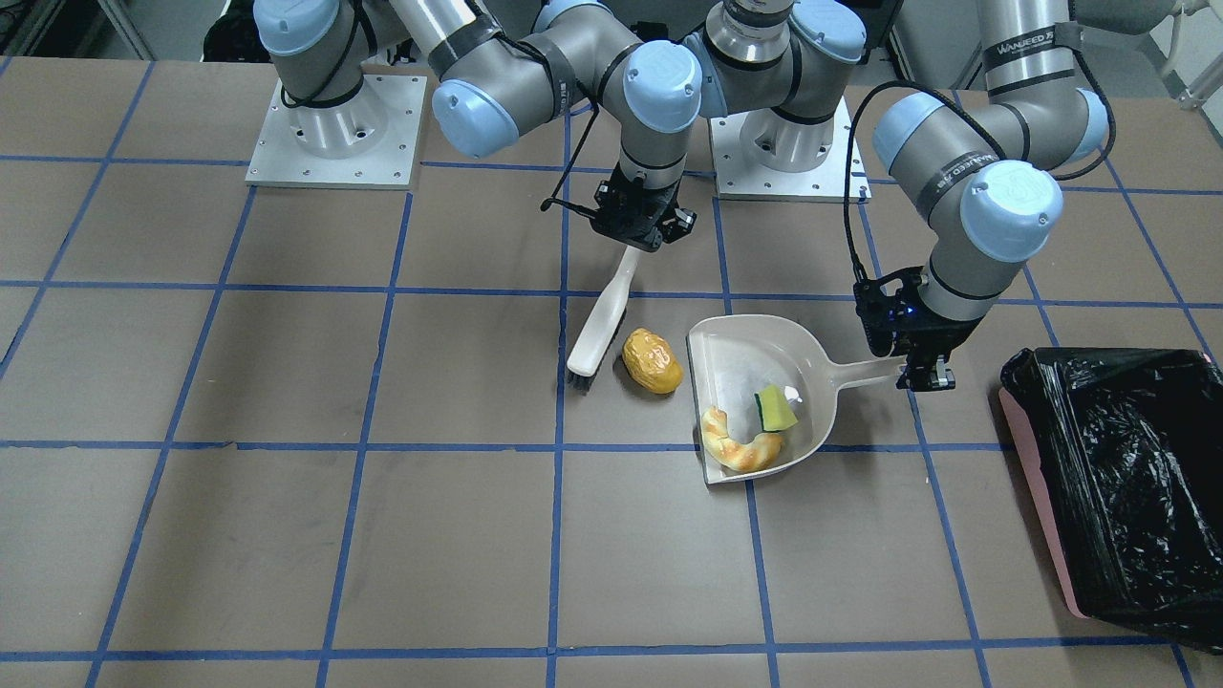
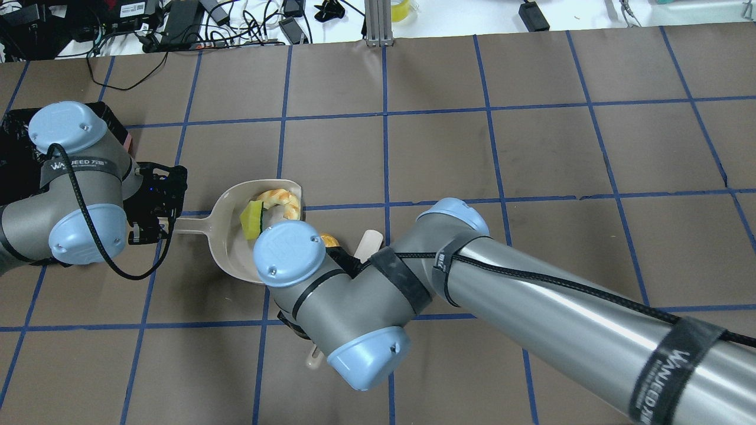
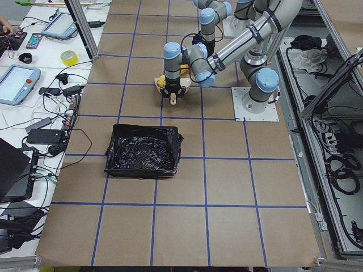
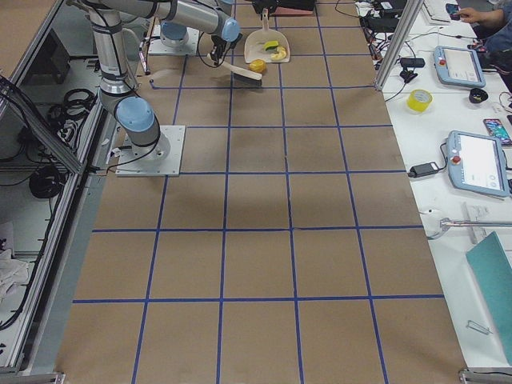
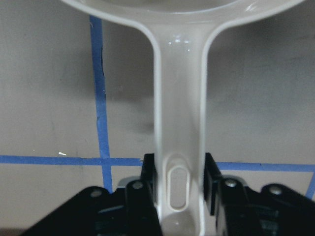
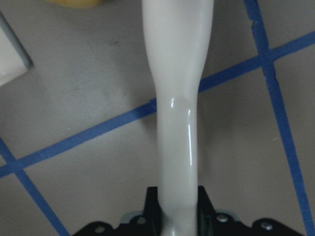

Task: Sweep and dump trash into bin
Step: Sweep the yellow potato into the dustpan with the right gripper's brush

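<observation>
The cream dustpan lies on the table with the tan crescent bread piece and the yellow sponge wedge inside it. The glossy potato-like lump lies on the table between the pan's open mouth and the bristles of the cream brush. My left gripper is shut on the dustpan handle. My right gripper is shut on the brush handle, with the brush tilted and its bristles on the table. The pink bin with its black bag stands beyond the left gripper.
Both arm bases stand on metal plates at the robot's edge of the table. The right arm's elbow hides most of the brush and the lump in the overhead view. Blue tape lines grid the brown table top.
</observation>
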`<state>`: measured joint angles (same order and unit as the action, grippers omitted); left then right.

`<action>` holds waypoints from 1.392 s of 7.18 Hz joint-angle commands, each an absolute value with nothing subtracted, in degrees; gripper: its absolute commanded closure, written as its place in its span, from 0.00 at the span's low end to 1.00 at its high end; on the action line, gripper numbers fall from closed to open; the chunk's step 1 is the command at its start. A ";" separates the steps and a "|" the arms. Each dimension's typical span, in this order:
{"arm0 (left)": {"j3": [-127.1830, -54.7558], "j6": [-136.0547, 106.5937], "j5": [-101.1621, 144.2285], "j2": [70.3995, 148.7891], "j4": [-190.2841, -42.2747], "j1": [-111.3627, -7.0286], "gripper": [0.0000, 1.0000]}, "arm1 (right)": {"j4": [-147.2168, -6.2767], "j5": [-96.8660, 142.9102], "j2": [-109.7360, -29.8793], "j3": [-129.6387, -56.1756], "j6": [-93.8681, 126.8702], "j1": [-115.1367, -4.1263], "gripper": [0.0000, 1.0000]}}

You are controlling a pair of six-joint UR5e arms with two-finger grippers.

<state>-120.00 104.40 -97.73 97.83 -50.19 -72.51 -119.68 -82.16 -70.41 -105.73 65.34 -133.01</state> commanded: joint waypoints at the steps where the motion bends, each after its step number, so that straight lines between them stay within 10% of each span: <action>1: -119.97 104.41 -97.73 97.82 -50.19 -72.51 1.00 | -119.88 -81.91 -65.50 -98.56 62.25 -133.15 1.00; 10: -119.97 104.50 -97.73 97.82 -50.19 -72.42 1.00 | -122.79 -80.55 -59.24 -88.95 45.44 -132.54 0.99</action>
